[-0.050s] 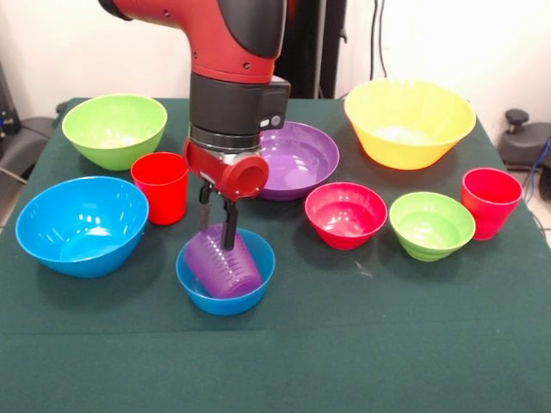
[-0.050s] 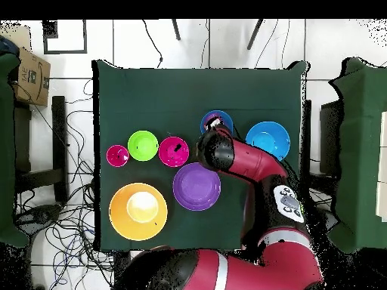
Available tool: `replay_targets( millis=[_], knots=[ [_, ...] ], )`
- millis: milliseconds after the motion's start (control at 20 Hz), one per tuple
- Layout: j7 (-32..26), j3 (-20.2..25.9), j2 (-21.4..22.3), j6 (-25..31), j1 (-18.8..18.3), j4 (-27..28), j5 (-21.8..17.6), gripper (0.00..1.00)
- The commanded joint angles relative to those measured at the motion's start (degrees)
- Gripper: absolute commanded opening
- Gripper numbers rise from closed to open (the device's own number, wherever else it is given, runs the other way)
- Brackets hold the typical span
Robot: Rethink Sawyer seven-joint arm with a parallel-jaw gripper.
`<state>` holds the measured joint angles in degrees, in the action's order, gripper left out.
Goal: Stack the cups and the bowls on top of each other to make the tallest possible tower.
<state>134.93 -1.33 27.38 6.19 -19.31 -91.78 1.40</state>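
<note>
Front: my gripper hangs over the small blue bowl, fingers closed on the rim of the purple cup, which sits tilted inside that bowl | a red cup stands just beside, toward the big blue bowl | Overhead: my arm covers the cup; only the small blue bowl's rim shows past my wrist.

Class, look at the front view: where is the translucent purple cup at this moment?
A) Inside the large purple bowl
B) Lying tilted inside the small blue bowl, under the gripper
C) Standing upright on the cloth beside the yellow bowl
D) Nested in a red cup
B: the purple cup lies tilted inside the small blue bowl, with the gripper right above it at its rim.
</note>
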Motion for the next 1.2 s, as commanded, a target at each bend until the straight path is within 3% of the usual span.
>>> replay_targets(
  millis=[50,850,1000,1200],
  knots=[
    [-6.06,8.31,-4.5,8.64,-0.87,1.2,-5.62,1.0],
    [-5.2,12.08,-4.11,8.12,-3.91,-0.76,-8.12,1.0],
    [-3.92,12.24,-4.59,6.3,-3.85,-1.21,-8.39,1.0],
    [-2.81,11.5,-2.78,8.51,-3.12,-2.55,-7.9,1.0]
  ],
)
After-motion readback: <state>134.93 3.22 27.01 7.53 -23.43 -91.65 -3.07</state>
